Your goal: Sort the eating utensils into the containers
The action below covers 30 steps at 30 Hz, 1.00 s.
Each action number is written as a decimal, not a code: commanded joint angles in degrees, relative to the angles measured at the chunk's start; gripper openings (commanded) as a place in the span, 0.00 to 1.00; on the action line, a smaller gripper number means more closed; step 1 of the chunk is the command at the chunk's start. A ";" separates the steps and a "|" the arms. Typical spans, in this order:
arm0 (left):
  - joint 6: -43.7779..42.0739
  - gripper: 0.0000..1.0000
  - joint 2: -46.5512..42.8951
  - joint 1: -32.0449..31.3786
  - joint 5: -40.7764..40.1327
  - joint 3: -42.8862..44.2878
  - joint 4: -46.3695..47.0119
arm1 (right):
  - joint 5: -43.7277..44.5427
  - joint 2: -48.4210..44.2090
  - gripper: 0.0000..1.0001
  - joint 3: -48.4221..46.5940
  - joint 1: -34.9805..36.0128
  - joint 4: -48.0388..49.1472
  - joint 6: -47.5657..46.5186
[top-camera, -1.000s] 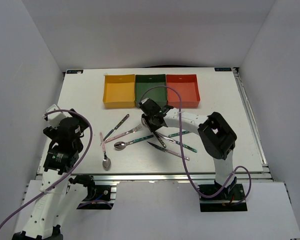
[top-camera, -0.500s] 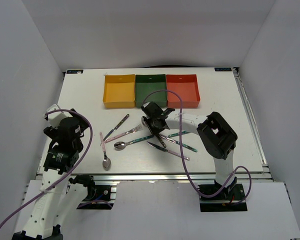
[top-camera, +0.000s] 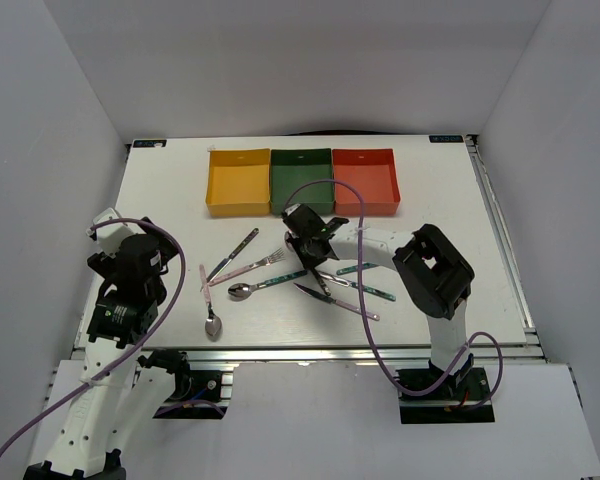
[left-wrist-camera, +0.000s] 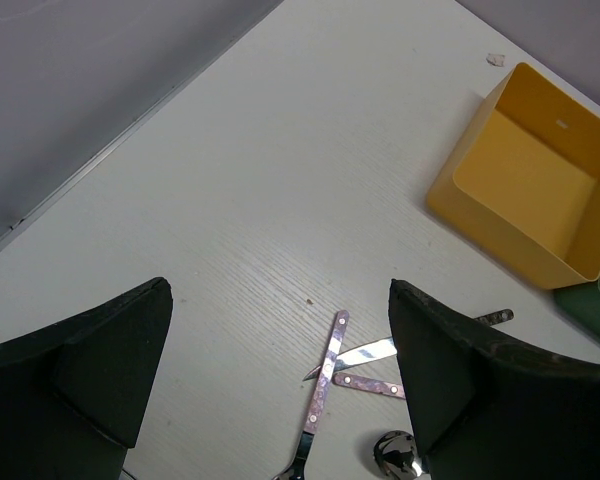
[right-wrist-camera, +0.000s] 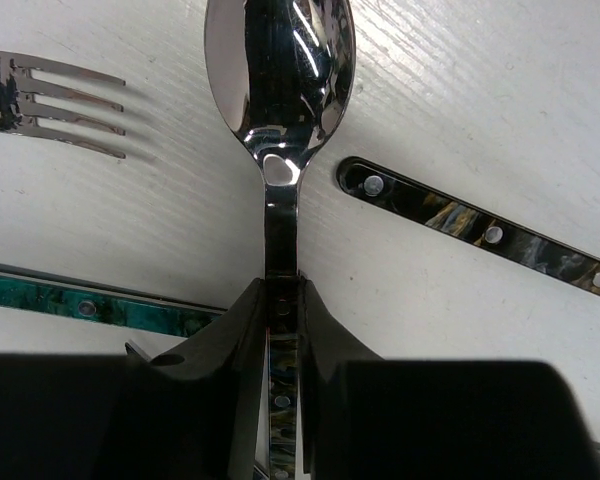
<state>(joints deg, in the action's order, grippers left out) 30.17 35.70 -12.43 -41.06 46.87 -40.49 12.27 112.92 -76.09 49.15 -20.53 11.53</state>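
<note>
While my left gripper [left-wrist-camera: 280, 300] hung wide open, my right gripper [right-wrist-camera: 283, 300] was clamped on the dark marbled handle of a shiny silver spoon [right-wrist-camera: 278, 70], just in front of the green bin [top-camera: 301, 153]. Add the yellow bin [top-camera: 238, 208] and red bin [top-camera: 380, 208], so three bins. Counted roughly nine utensils [top-camera: 265, 285], all mid-table [top-camera: 170, 200]. The tiny mark inside the yellow bin was too small to read lol.

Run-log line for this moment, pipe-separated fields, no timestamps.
left gripper: open, empty | right gripper: shut on spoon handle | yellow bin, green bin, red bin: empty
</note>
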 commanded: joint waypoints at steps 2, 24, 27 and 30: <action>-0.47 0.98 -0.11 0.38 0.45 1.12 0.32 | 2.23 -4.28 0.10 -4.14 0.16 -1.53 -1.24; -0.47 0.98 0.07 0.38 0.54 1.03 0.50 | -10.79 20.57 0.05 -55.90 -14.87 -8.56 -25.49; -0.64 0.98 0.51 0.38 0.80 1.03 0.59 | -9.73 22.43 0.06 -54.00 -15.48 -2.25 -28.40; -0.73 0.98 1.12 0.30 0.98 1.03 0.67 | -11.03 23.04 0.06 -51.52 -16.36 2.86 -28.41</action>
<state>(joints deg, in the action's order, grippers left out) 29.98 36.23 -12.43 -40.88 46.87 -40.29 3.14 137.08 -127.76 32.60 -24.01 -13.15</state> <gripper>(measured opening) 0.979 0.198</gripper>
